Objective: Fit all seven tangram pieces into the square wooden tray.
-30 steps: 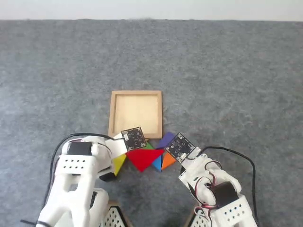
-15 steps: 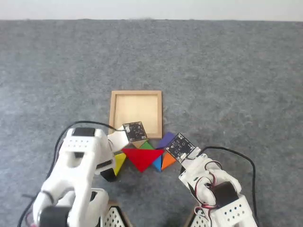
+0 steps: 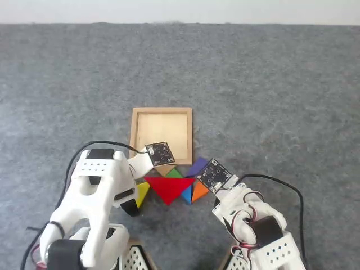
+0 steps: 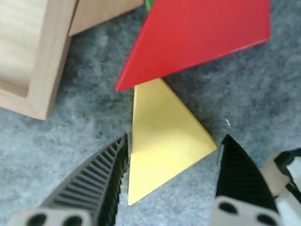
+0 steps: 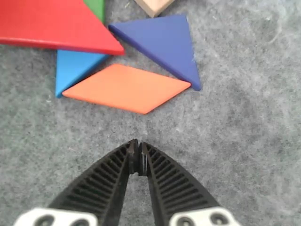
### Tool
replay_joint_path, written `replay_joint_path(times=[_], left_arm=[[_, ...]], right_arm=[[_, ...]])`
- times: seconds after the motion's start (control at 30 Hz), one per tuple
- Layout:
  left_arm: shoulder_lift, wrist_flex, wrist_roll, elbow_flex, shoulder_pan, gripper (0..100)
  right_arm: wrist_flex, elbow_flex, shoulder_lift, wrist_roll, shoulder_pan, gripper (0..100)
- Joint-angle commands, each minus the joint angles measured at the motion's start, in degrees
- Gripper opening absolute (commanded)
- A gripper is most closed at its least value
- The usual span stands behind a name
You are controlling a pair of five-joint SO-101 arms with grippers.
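Turned slightly, the left gripper [image 4: 175, 138] straddles the yellow triangle [image 4: 160, 155], spread; right gripper [image 5: 138, 144] pressed together near the orange piece [image 5: 127, 88].

Grey felt bench [image 3: 270, 84]. A square wooden tray [image 3: 133, 135] sits mid-bench. The pieces are clustered just beside its near edge. The red triangle [image 3: 169, 187] is in the middle, with the yellow triangle [image 3: 142, 194] on its left. The green piece [image 3: 176, 172] lies on the tray side. The blue piece [image 3: 187, 195] and orange piece [image 3: 199, 192] are to the right, and the purple piece [image 3: 197, 166] is by the tray's corner. My left arm [image 3: 93, 191] leans over the yellow triangle. My right arm [image 3: 253, 225] stands by the orange piece.
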Motion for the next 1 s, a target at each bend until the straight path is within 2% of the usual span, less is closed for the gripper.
replay_joint_path(times=[0.0, 0.27, 0.6, 0.97], left_arm=[[0.18, 0.53, 0.44, -2.24, 0.26, 30], [-0.09, -0.97, 0.62, -1.01, 0.26, 30], [-12.66, -3.87, 1.41, 6.29, 0.0, 30], [-10.02, -4.57, -0.62, 4.97, -0.18, 30]], right_arm=[[0.13, 0.97, -1.1, -0.53, -0.4, 0.8], [0.13, 0.97, -1.1, -0.53, -0.4, 0.8], [0.13, 0.97, -1.1, -0.53, -0.4, 0.8], [0.13, 0.97, -1.1, -0.53, -0.4, 0.8]])
